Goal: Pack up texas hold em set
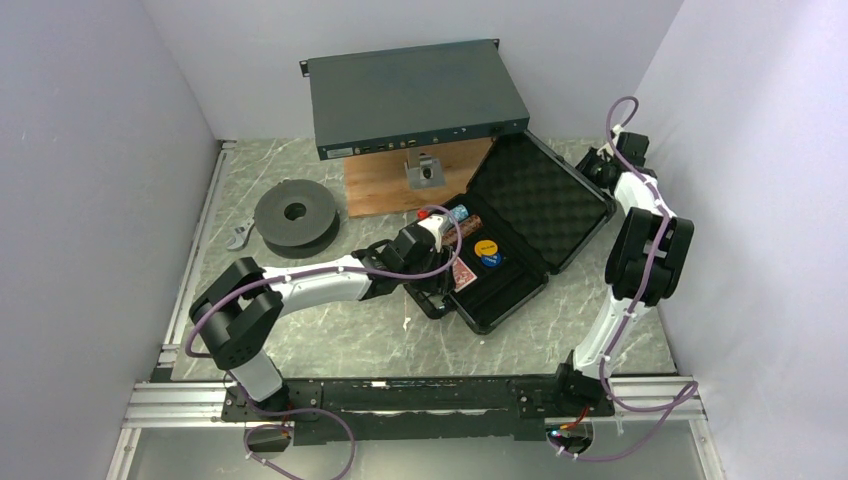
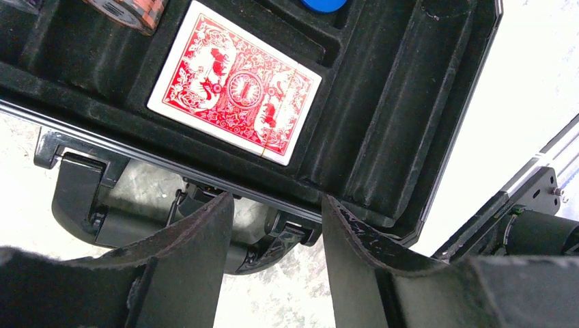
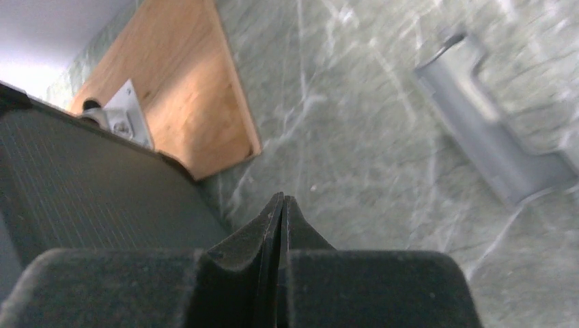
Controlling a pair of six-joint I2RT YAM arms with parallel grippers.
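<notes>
A grey marbled surface [image 1: 330, 340] between pale walls carries the open black case [image 1: 520, 295], with the card deck [image 2: 235, 82] and discs [image 1: 486, 247] seated in its tray. The left end effector [image 2: 276, 205] hovers half-open and empty above the handle [image 2: 75, 198], likely to steady the case. The right end effector [image 3: 282, 205], pinched shut on nothing, sits beside the lid [image 1: 545, 195], probably to push it closed.

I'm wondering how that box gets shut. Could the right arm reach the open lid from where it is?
Probably yes. The right gripper sits shut just beside the far corner of the lid, with nothing seen between them. The left gripper hovers open at the front edge of the case, out of the way.
</notes>
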